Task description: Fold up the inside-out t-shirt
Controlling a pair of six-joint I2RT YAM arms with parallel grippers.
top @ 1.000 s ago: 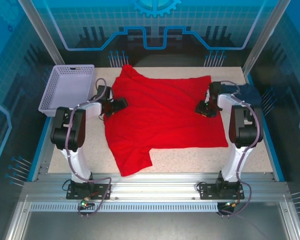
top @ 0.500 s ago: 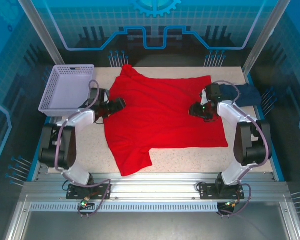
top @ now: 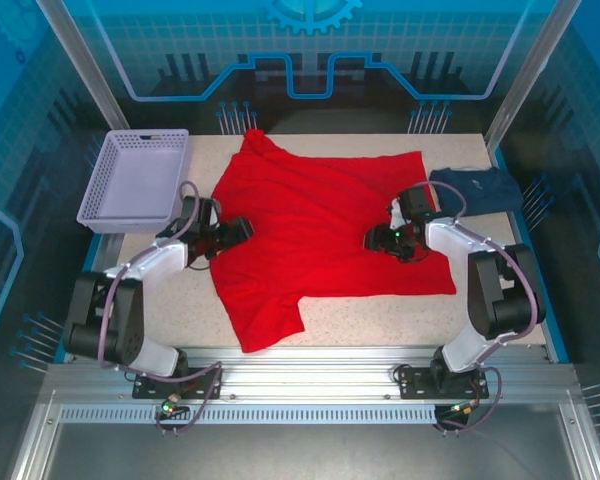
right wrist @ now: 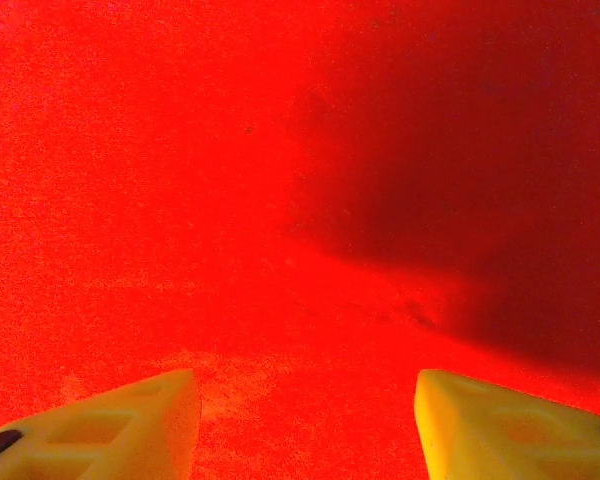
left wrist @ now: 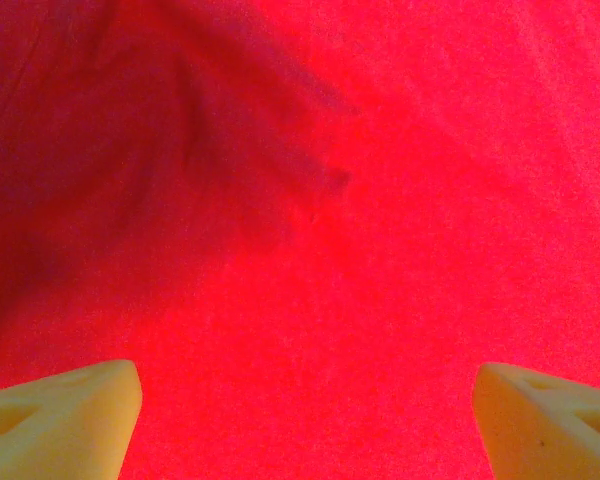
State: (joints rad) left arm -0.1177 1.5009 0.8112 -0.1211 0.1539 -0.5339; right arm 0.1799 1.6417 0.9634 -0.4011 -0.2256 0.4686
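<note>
My arms (top: pixel 155 262) are white shells broken by bulky black joint housings. Just behind my left pincer (top: pixel 240 229) and my right pincer (top: pixel 375 240) sit black wrist blocks, and from each a grey-lilac cable (top: pixel 186 192) loops back along the white link. My left fingertips (left wrist: pixel 65 420) are pale cream wedges with shallow moulded recesses; my right fingertips (right wrist: pixel 110 430) look yellower, dark at the outer ends. Farthest from the pincers, black base plates (top: pixel 175 380) trail thin wires.

red t-shirt (top: pixel 320 235) spread on table (top: pixel 380 320), my left gripper (top: pixel 242 228) at its left edge, my right gripper (top: pixel 373 240) over its right half, basket (top: pixel 130 180) far-left, navy garment (top: pixel 475 188) far-right
</note>
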